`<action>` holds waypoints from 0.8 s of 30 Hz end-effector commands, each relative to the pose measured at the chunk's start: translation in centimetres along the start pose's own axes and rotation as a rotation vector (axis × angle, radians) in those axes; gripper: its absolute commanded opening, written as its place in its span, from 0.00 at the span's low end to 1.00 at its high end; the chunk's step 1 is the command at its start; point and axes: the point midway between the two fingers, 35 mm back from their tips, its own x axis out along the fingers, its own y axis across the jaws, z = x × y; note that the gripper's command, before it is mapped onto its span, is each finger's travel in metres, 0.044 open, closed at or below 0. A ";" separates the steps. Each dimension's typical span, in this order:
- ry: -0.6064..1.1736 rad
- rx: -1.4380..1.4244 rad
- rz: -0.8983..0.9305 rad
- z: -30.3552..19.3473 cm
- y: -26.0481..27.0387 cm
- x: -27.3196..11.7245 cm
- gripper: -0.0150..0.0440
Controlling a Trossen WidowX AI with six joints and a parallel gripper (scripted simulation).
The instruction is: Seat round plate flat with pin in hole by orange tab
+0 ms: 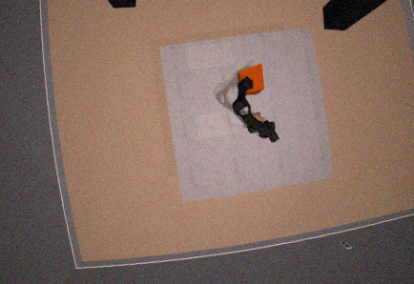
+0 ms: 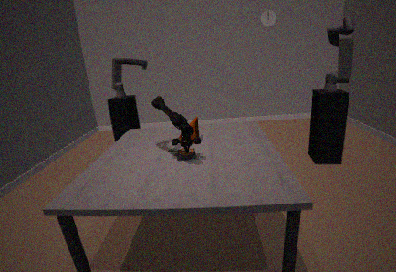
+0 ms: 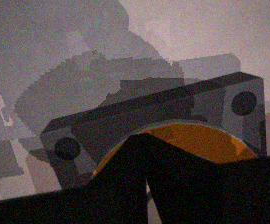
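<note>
A pale grey table (image 2: 237,175) stands mid-frame on a tan floor (image 1: 105,164), with 2 dark pedestals (image 2: 328,125) near the back wall. The arm (image 1: 243,102) works near the table's middle, well away from every edge. In the wrist view the gripper (image 3: 146,182) has its fingers together on nothing, low in the frame, just in front of the orange plate (image 3: 196,140) on its grey base (image 3: 151,115). The fingers cover most of the plate; post, pin and hole are hidden.

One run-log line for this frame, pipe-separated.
gripper: shut, holds nothing | position: low over orange plate on grey base | contact with plate: cannot tell | pin and hole: hidden | seating: unconfirmed
</note>
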 end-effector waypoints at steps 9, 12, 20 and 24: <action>0.001 0.000 -0.009 0.2 -1.6 0.0 0.25; 0.001 0.000 -0.009 0.2 -1.9 -0.1 0.25; 0.001 0.000 -0.009 0.0 -2.9 -0.1 0.25; 0.001 0.000 -0.010 -0.2 -3.4 -0.2 0.25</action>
